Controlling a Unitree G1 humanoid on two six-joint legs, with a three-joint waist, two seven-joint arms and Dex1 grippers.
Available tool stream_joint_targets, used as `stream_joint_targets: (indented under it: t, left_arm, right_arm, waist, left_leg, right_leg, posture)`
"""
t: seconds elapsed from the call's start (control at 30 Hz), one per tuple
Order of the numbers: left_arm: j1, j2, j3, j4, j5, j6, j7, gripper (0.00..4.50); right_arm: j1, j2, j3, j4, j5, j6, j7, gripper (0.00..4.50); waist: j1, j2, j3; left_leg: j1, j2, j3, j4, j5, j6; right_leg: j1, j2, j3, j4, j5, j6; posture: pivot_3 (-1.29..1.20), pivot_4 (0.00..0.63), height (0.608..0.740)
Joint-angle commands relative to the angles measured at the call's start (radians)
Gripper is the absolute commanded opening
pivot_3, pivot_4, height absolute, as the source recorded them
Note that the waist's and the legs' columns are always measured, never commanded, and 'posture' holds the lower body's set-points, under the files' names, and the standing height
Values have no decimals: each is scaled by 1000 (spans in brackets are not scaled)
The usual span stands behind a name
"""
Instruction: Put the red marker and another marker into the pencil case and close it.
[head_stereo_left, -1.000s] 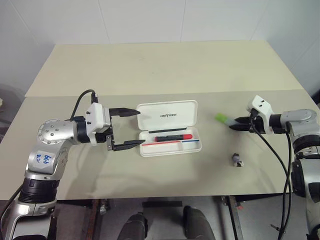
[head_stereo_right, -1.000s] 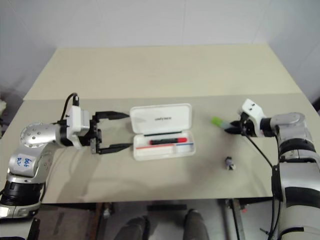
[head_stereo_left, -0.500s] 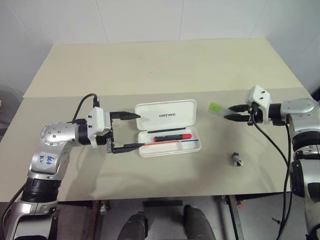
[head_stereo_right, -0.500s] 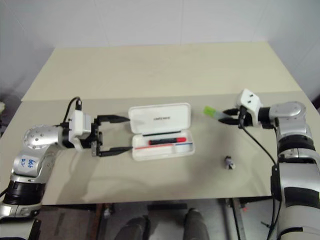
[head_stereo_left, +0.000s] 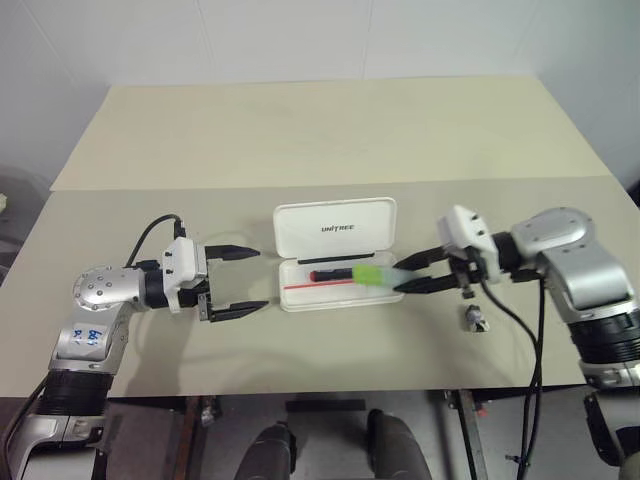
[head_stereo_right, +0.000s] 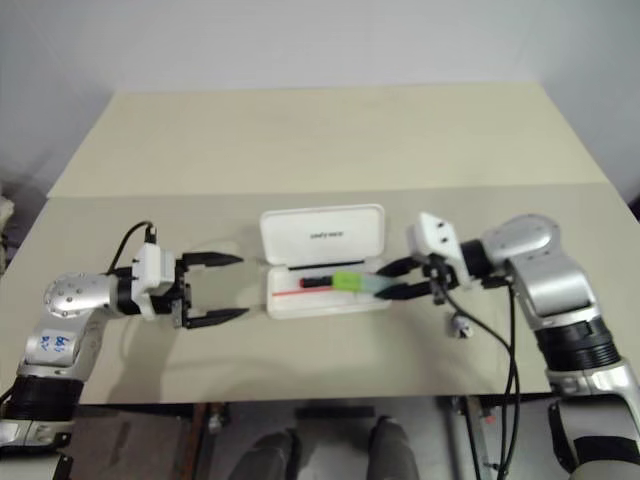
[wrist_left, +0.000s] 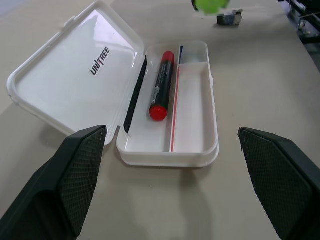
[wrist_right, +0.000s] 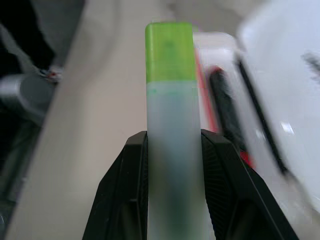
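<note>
The right gripper (head_stereo_left: 412, 276) is clamped on the pale body of the green marker (head_stereo_left: 378, 275), whose bright cap points toward the robot's left and hangs over the tray of the pencil case (head_stereo_left: 340, 298). The marker's long axis runs roughly along the tray's length, so lowering it looks like the next need. The case stands open, lid back, and the red marker (wrist_left: 161, 86) lies lengthwise inside. The left gripper (head_stereo_left: 231, 281) waits with fingers spread wide, empty, just beside the case's left end.
</note>
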Motion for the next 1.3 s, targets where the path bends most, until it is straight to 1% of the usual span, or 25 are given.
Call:
stream_joint_targets:
  t: [0.03, 0.17, 0.23, 0.3, 0.6, 1.1, 1.27, 1.3]
  left_arm:
    - [16, 19, 31, 5, -4, -24, -10, 4500]
    - [17, 12, 24, 2, 0, -26, -2, 4500]
    - [21, 4, 18, -14, -1, -22, 8, 4500]
    - [32, 0, 17, -31, -3, -19, 15, 4500]
    - [78, 4, 34, -77, -14, -5, 51, 4500]
    - [175, 7, 65, -205, -24, 41, 127, 4500]
    - [187, 9, 76, -225, -25, 53, 140, 4500]
    - [187, 10, 78, -226, -25, 54, 141, 4500]
  right_arm:
    - [-24, 26, 27, -54, -5, 35, -48, 1096]
    - [-85, 94, 101, -8, -72, 5, -95, 1096]
    - [-129, 145, 139, 29, -104, -1, -115, 1096]
    - [-163, 179, 170, 58, -129, -21, -111, 1096]
    - [-191, 209, 228, 117, -165, -72, -72, 1096]
    - [-251, 288, 244, 257, -219, -158, -68, 1096]
    - [-258, 303, 255, 293, -245, -192, -64, 1096]
    - [-260, 305, 255, 303, -253, -202, -69, 1814]
  waist:
    - [4, 0, 0]
    - [8, 0, 0]
    - [5, 0, 0]
    - [3, 0, 0]
    - [3, 0, 0]
    - [0, 0, 0]
    - [1, 0, 0]
    - [1, 0, 0]
  left_leg:
    - [-1, 0, 0, 0, 0, 0]
    - [-2, -1, 0, 0, 0, 0]
    - [-1, 0, 0, 0, 0, 0]
    - [-1, 0, 0, 0, 0, 0]
    - [-2, 0, 0, -1, 0, 0]
    - [-1, 0, 0, -1, 1, -1]
    - [-1, 0, 0, -1, 1, -1]
    - [-1, 0, 0, -1, 1, -1]
  right_leg:
    - [-1, 0, 0, 0, 0, 0]
    - [-1, 0, 0, 0, 0, 0]
    - [-1, 0, 0, 0, 0, 0]
    - [-1, 0, 0, 0, 0, 0]
    - [-2, 0, 0, -1, 0, 0]
    - [-3, 0, 0, 1, 0, 0]
    - [-3, 0, 0, 1, 0, 0]
    - [-3, 0, 0, 1, 0, 0]
  posture:
    - [0, 150, 740]
    - [0, 150, 740]
    - [0, 150, 740]
    - [0, 150, 740]
    - [0, 150, 740]
    - [0, 150, 740]
    - [0, 150, 740]
    - [0, 150, 740]
